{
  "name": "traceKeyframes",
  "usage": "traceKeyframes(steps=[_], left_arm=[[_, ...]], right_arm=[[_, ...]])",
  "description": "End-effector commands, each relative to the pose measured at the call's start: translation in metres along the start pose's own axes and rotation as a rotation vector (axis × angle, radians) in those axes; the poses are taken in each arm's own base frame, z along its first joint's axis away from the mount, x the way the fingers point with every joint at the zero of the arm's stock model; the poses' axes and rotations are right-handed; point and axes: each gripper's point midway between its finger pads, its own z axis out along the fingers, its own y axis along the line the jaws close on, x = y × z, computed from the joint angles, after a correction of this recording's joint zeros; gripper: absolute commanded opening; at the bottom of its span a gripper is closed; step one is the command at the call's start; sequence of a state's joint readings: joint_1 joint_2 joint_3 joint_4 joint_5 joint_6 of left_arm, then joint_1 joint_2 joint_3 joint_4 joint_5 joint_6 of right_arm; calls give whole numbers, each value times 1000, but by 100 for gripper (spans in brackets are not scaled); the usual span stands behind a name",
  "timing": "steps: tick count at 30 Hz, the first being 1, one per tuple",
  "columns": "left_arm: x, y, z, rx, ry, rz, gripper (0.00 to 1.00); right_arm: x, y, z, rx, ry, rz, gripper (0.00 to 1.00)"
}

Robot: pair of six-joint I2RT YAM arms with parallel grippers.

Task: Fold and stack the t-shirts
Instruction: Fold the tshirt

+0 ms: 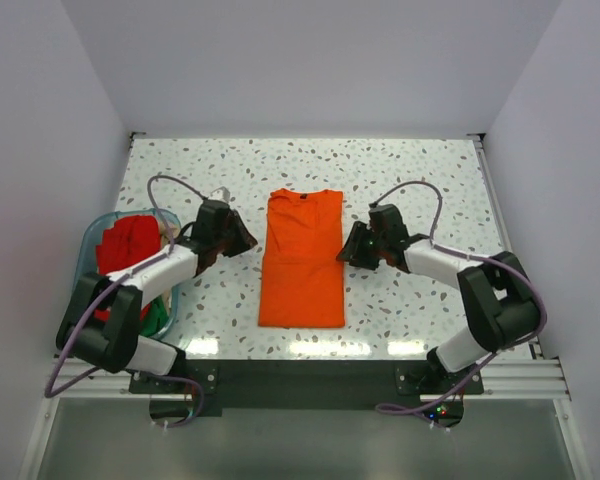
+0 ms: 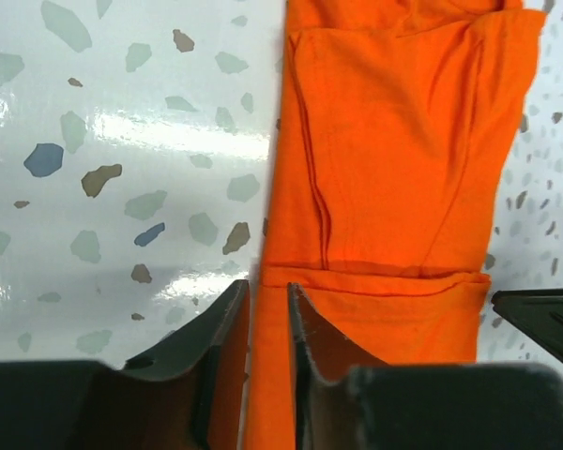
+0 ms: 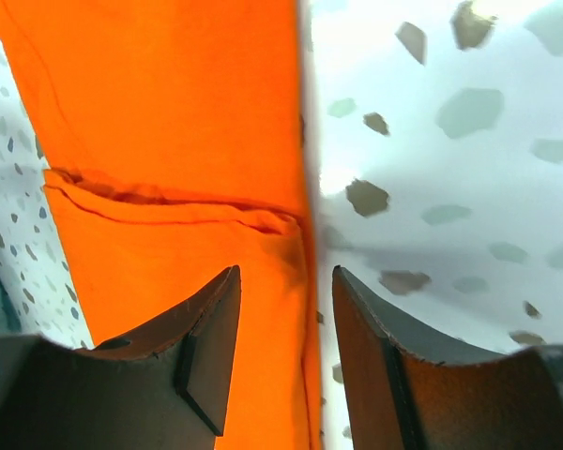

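Observation:
A bright orange t-shirt (image 1: 302, 258) lies in the middle of the table as a long strip, collar at the far end, sleeves folded in. My left gripper (image 1: 248, 241) is at its left edge. In the left wrist view the jaws (image 2: 267, 286) stand a narrow gap apart, over the edge of the flat cloth (image 2: 403, 141). My right gripper (image 1: 346, 250) is at the shirt's right edge. In the right wrist view it (image 3: 283, 272) is open, straddling the edge of the cloth (image 3: 169, 122). A red t-shirt (image 1: 130, 245) and a green one (image 1: 157, 318) lie in the tub.
The translucent teal tub (image 1: 92, 232) stands at the left edge of the speckled table (image 1: 420, 170), beside my left arm. White walls close in the table on three sides. My right gripper's dark finger (image 2: 544, 319) shows in the left wrist view.

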State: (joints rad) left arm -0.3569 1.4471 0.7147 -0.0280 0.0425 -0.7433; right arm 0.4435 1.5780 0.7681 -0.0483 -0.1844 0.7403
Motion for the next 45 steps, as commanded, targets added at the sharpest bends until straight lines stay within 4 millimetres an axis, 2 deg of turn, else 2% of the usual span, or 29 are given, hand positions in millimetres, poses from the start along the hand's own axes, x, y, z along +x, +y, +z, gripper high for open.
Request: traceKeyframes(steps=[1,2,3,4,6,7,8,10,12,14,20,28,32,37,45], left_arm=[[-2,-10,-18,50,-20,10,29],[-2,-11,-26,64,-30,12,31],[10,-6,-29,65,-8,12,34],[13,-5,-33,74,-7,14,34],[30,-3,-43,94,8,19,36],[40,-6,-46,110,25,31,36],[50,-1,-52,110,35,27,36],[63,-4,-60,133,42,35,36],[79,8,-64,98,63,26,36],[93,12,-71,100,80,13,36],[117,21,-81,87,106,10,38],[144,18,-87,90,179,28,39],[156,24,-87,77,198,-1,45],[170,26,-87,73,235,9,45],[180,30,-85,69,254,11,44]], right_arm=[[6,-6,-21,7,17,-19,48],[5,-4,-28,0,4,-27,48],[6,-2,-33,-10,-1,-30,48],[16,-7,-36,-14,14,-25,48],[24,1,-50,-60,8,-32,48],[38,-8,-52,-38,33,-29,47],[44,0,-61,-69,21,-48,47],[64,-3,-65,-60,40,-52,47],[83,3,-73,-69,56,-79,46],[100,-3,-74,-60,72,-87,45],[128,-16,-76,-75,95,-51,41],[148,-36,-68,-7,148,-61,35],[147,-33,-74,-25,129,-38,35],[146,-28,-80,-48,124,-19,36],[148,-18,-80,-89,128,4,38]])
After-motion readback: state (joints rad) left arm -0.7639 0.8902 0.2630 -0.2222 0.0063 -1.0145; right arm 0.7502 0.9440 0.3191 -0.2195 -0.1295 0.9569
